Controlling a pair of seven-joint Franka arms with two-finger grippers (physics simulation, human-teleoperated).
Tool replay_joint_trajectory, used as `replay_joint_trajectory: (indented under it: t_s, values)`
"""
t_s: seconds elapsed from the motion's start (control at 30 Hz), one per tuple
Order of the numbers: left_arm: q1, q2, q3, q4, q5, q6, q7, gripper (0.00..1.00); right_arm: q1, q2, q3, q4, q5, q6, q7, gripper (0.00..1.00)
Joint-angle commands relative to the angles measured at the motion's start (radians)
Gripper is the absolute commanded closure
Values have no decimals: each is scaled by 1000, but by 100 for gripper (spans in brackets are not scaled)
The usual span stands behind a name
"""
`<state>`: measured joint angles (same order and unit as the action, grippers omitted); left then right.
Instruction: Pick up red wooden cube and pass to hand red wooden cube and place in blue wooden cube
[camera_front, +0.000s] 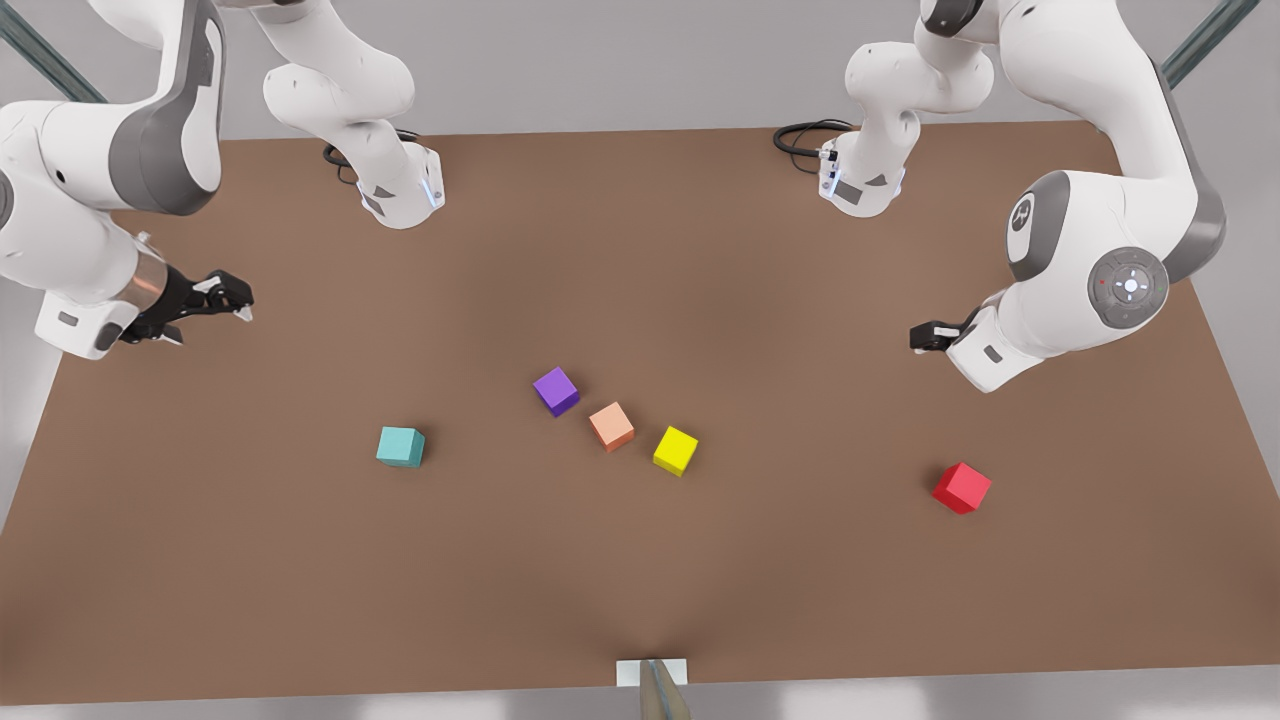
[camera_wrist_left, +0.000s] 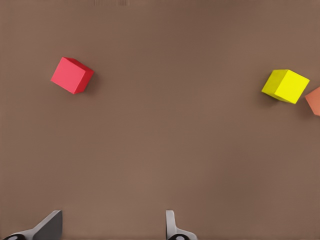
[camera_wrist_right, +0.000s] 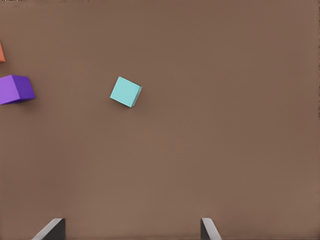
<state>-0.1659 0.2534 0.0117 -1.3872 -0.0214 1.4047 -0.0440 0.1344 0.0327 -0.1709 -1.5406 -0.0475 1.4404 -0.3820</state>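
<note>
The red wooden cube (camera_front: 962, 488) (camera_wrist_left: 72, 75) lies on the brown table near the front view's right. My left gripper (camera_front: 925, 337) (camera_wrist_left: 111, 231) hovers above and behind it, open and empty. The blue wooden cube (camera_front: 401, 447) (camera_wrist_right: 125, 92), teal in colour, rests left of centre in the front view. My right gripper (camera_front: 235, 297) (camera_wrist_right: 131, 231) hangs over the table's left side in the front view, well apart from the teal cube, open with nothing between its fingers.
A purple cube (camera_front: 556, 390), a salmon-orange cube (camera_front: 611, 426) and a yellow cube (camera_front: 676, 450) lie in a diagonal row at mid-table, between the teal and red cubes. Both arm bases (camera_front: 400, 190) (camera_front: 860, 180) stand at the far edge.
</note>
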Motion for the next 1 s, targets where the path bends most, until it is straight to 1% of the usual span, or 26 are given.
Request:
replay_joint_trajectory:
  t_s: [0.0,0.07,0.1,0.13,0.17,0.2,0.27,0.33,0.4,0.53,0.77,0.97]
  values:
    - [0,-2,1,1,3,2,6,0,10,0,-2,0,-5,5,150,0]
    - [0,1,1,1,3,3,4,0,10,4,-2,0,-5,6,149,0]
    - [-7,59,2,7,9,36,-2,0,10,6,-2,0,-2,8,149,0]
    - [-26,118,34,14,11,118,-39,0,8,7,-2,0,9,14,149,0]
    - [-29,207,71,72,8,177,-86,0,8,9,-2,-1,11,17,149,0]
    - [-26,311,89,168,8,184,-115,0,8,9,-2,-3,11,18,149,0]
    - [-18,429,145,175,8,367,-224,0,8,9,-2,-1,9,18,147,0]
    - [42,510,162,168,-35,479,-304,0,8,9,-2,-6,9,18,146,0]
    - [54,530,189,126,-80,591,-428,0,8,7,-4,-9,9,18,146,0]
    - [89,535,209,93,-164,591,-645,0,10,6,-2,-7,8,18,146,0]
    - [95,530,212,73,-184,588,-771,0,10,9,-2,-12,9,26,144,0]
    - [94,538,220,24,-186,591,-783,0,10,10,-2,-38,9,51,141,0]
